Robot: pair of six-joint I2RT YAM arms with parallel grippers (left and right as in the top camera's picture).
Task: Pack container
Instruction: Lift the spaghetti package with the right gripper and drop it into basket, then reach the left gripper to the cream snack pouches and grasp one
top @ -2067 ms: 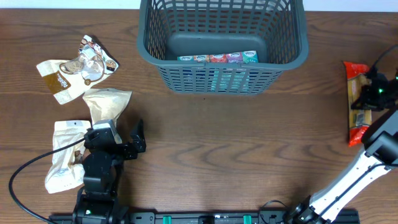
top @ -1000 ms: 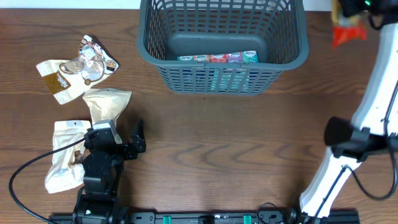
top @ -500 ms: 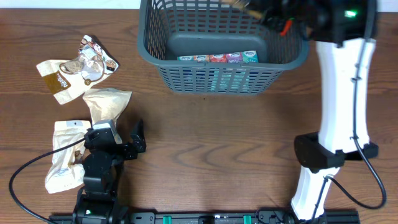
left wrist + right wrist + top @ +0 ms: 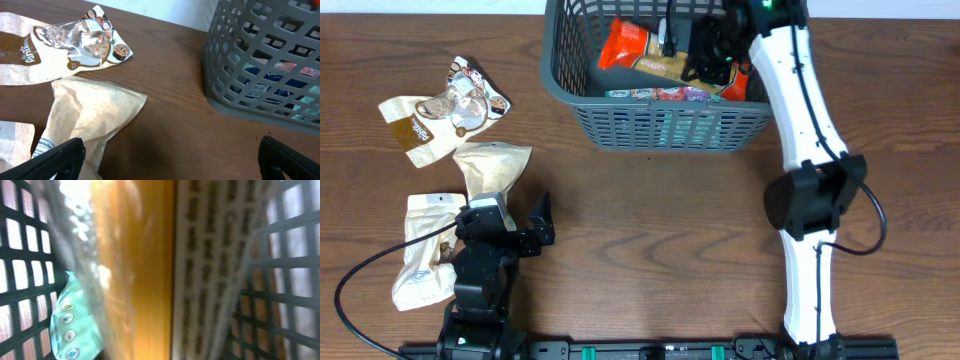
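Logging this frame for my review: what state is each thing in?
Basket: upright, partly filled.
Orange packet: tilted inside basket, apparently held by right hand.
Right hand: apparently shut on orange packet.
Left hand: open, empty.
Table packets: lying loose, unpacked.

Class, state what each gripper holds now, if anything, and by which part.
The right gripper holds the orange snack packet near its middle, inside the container. The left gripper, jaws open, holds nothing.

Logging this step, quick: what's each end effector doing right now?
Left end effector: open, empty.
Right end effector: closed on the orange packet, inside the basket.
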